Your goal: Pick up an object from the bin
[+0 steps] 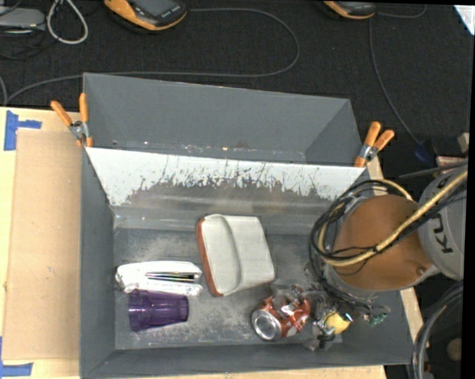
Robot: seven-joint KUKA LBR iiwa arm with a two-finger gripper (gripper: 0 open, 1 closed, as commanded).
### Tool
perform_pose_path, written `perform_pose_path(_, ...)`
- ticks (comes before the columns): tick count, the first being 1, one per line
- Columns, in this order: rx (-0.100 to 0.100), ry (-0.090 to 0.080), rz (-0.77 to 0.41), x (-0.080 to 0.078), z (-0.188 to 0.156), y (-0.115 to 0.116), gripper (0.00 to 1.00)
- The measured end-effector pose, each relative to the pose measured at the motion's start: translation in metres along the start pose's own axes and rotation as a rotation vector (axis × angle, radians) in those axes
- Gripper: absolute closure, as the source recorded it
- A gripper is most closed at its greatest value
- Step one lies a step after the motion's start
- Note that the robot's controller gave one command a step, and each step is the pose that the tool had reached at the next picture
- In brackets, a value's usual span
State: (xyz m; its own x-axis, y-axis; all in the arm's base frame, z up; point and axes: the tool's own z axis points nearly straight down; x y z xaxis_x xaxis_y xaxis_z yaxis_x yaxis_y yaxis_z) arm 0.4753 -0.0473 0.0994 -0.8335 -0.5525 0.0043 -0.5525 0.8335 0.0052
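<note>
The crushed red can point(281, 315) lies on its side at the bin's point(224, 129) front right. Its long axis runs roughly left to right, silver end toward the front left. The gripper point(330, 318) is low just beside its right end; I cannot tell whether it is spread or closed. The grey bin floor is scuffed. Further left lie a white tray point(239, 252), a white tool point(159, 276) and a purple cup point(157, 311) on its side.

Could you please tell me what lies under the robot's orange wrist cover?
Below the orange cover the pincer sits low in the bin beside a crushed red can; anything directly beneath the cover is hidden.
</note>
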Motion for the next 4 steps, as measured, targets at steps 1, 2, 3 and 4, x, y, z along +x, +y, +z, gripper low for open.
perform_pose_path(1, 0.015, -0.024, 0.055, -0.021, 0.027, 0.022, 0.00)
perform_pose_path(2, 0.016, -0.018, -0.215, -0.024, 0.025, 0.034, 1.00)
perform_pose_path(3, 0.016, -0.018, -0.216, -0.024, 0.025, 0.034, 1.00)
perform_pose_path(4, 0.013, -0.018, -0.214, -0.023, 0.011, 0.035, 1.00)
